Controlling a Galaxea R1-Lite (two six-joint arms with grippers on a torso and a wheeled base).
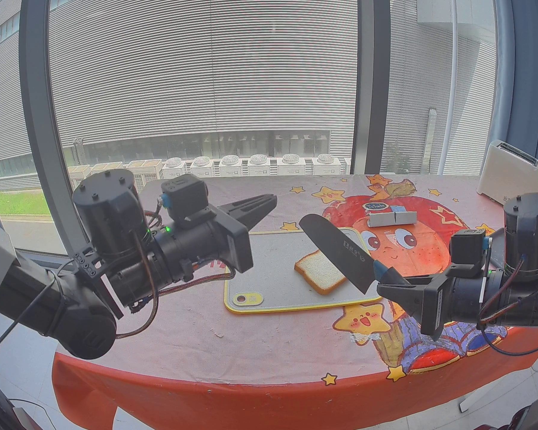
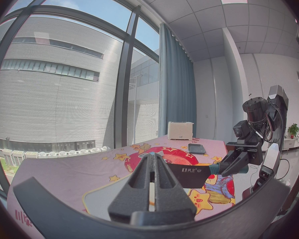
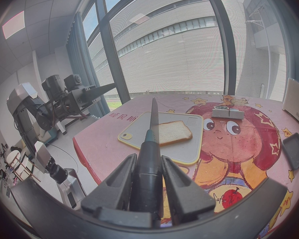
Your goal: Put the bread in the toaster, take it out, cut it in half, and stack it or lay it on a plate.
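We observe one whole slice of bread (image 1: 320,272), with a pale crumb and a tan crust, lying flat and uncut on the near right part of the grey, yellow-rimmed cutting board (image 1: 269,270) at the middle of the table (image 1: 251,341). The right gripper (image 1: 396,288) enters from the right, roughly level, with its fingers clamped on the dark handle of the knife (image 1: 341,251). The black blade slants toward the far left, and its near part crosses the right edge of the slice. We cannot tell whether the blade touches the bread. The left gripper (image 1: 263,201) is raised beside the far left corner of the board, pointing right, with its fingers pressed together on nothing. The white toaster (image 1: 511,171) stands at the far right.
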